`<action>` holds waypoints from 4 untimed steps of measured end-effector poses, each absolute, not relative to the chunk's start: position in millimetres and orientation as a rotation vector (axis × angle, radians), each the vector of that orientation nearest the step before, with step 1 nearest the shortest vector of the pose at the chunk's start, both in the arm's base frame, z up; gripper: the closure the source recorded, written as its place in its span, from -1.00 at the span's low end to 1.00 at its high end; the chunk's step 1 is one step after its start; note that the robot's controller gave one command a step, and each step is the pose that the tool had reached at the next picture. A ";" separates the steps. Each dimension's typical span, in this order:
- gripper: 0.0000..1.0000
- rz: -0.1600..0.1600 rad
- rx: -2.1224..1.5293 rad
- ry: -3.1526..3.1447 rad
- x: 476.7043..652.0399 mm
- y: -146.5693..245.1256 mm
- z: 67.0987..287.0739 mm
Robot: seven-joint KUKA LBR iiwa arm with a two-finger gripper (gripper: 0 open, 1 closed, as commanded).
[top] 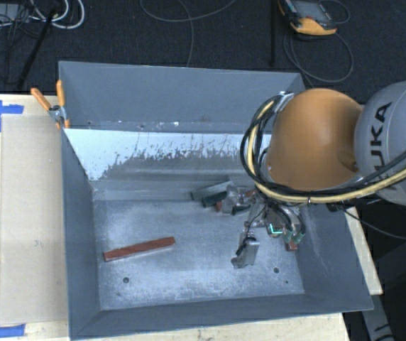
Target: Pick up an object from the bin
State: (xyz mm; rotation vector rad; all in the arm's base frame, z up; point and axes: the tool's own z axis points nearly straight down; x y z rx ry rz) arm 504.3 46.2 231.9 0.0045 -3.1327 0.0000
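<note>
Orange dome-shaped cover on the wrist sits uppermost, ringed by black and yellow cables that loop round its left side. It belongs to the arm, which enters from the right of the grey metal bin.

Reference thing: a flat reddish-brown bar lying on the bin floor, its long axis nearly level and its right end slightly raised toward the back.

The hand hangs below the orange cover, to the right of the bar and well apart from it, at about the same depth in the bin. It is low over a bare patch of floor. Whether the hand is apart or together cannot be told, and the view does not settle whether anything is clamped in it.

A dark grey elongated piece lies right of the bar and farther back, near the foot of the sloping back wall. Just beside its right end lies a small cluster of dark and reddish bits, too small to identify. This cluster is much nearer to the hand than the bar is, just up and left of it.
</note>
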 end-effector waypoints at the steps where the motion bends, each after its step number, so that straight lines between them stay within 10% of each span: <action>1: -1.00 -0.002 0.079 -3.133 517.8 115.1 142.9; 2: -1.00 -0.002 0.219 -3.130 544.7 162.5 65.2; 3: 1.00 -0.001 0.210 -3.133 545.4 160.3 69.2; 4: -1.00 -0.001 0.208 -3.133 545.5 160.0 69.2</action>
